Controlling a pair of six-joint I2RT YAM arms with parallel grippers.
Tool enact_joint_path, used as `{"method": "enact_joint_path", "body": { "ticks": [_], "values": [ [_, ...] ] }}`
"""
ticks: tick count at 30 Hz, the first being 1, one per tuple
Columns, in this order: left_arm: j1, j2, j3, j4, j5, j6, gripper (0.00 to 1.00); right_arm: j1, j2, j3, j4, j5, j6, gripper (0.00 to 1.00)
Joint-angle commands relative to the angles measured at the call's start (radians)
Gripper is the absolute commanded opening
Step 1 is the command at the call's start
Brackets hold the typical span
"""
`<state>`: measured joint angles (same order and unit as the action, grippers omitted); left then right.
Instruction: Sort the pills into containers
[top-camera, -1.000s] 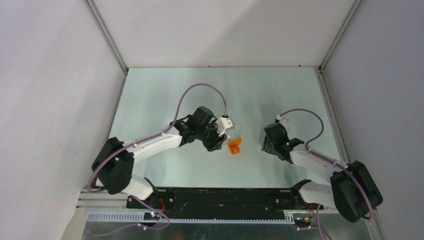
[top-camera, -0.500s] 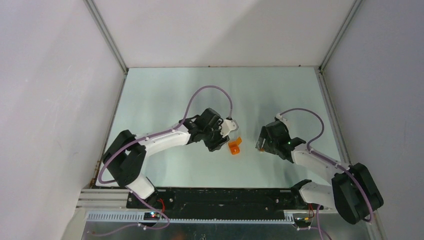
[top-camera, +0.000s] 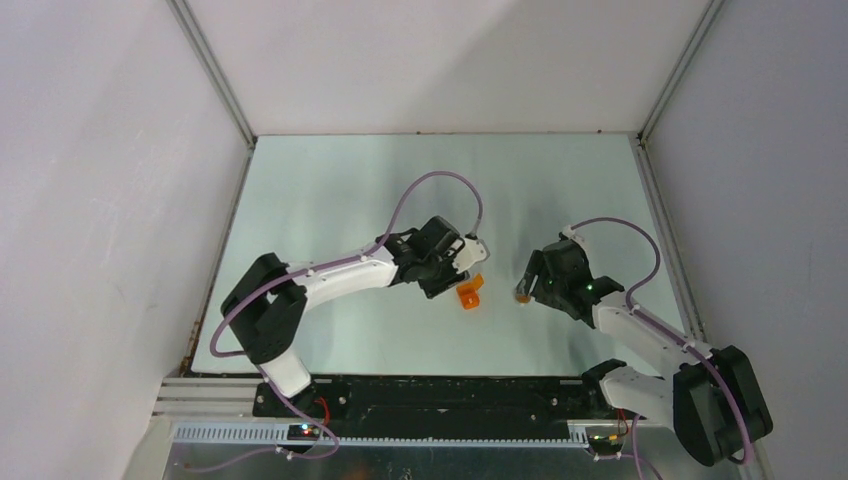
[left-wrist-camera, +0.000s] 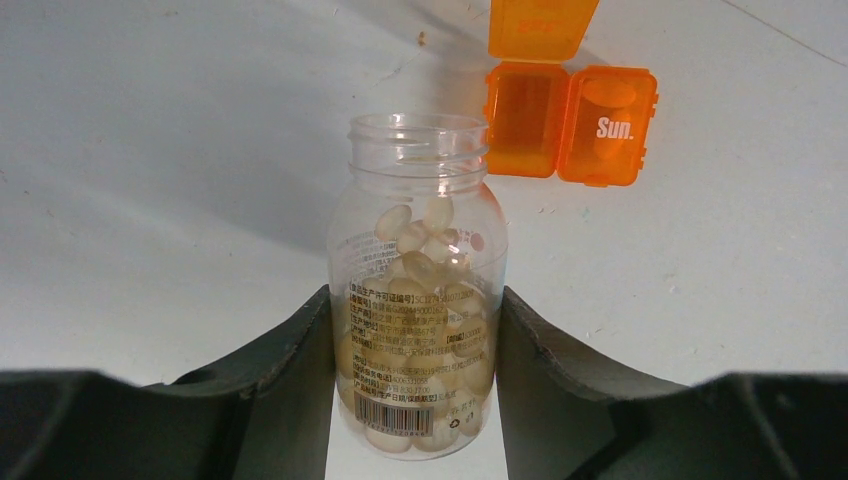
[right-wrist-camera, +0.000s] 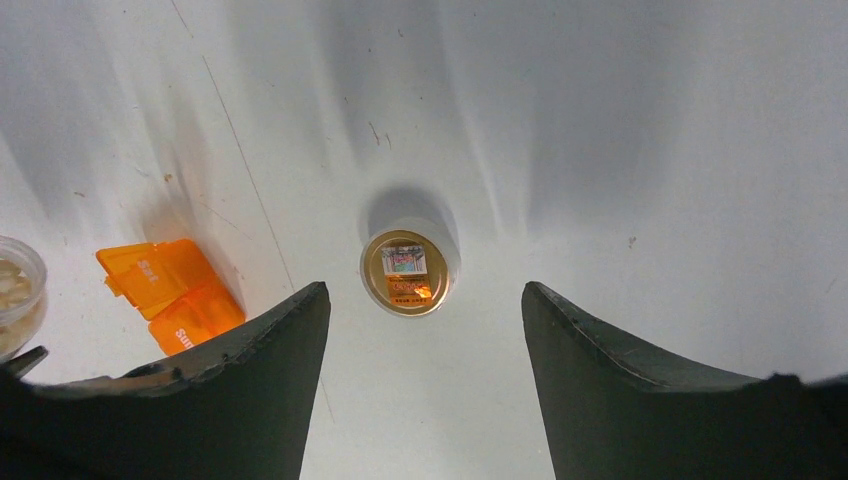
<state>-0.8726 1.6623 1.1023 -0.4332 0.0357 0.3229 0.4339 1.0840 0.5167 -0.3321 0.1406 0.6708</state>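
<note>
Patience pays: with your left gripper (left-wrist-camera: 414, 330) clamped on the uncapped pill bottle (left-wrist-camera: 420, 165), pills (left-wrist-camera: 418, 268) inside, tip its mouth slowly over the opened orange pill box (left-wrist-camera: 562, 122) lying just beyond it, while your right gripper (right-wrist-camera: 425, 292) hangs spread above the gold cap (right-wrist-camera: 405, 272).

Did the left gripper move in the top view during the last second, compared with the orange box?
Yes. The left gripper, holding the pill bottle, shifted right, ending just beyond the orange box, which stayed put.
</note>
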Motion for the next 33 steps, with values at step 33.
{"method": "enact_joint_path", "body": {
  "ticks": [33],
  "values": [
    [-0.202,0.279,0.395,-0.429,-0.396,-0.005,0.00,-0.048,0.016,0.023,-0.043,-0.012,0.061,0.69]
  ]
}}
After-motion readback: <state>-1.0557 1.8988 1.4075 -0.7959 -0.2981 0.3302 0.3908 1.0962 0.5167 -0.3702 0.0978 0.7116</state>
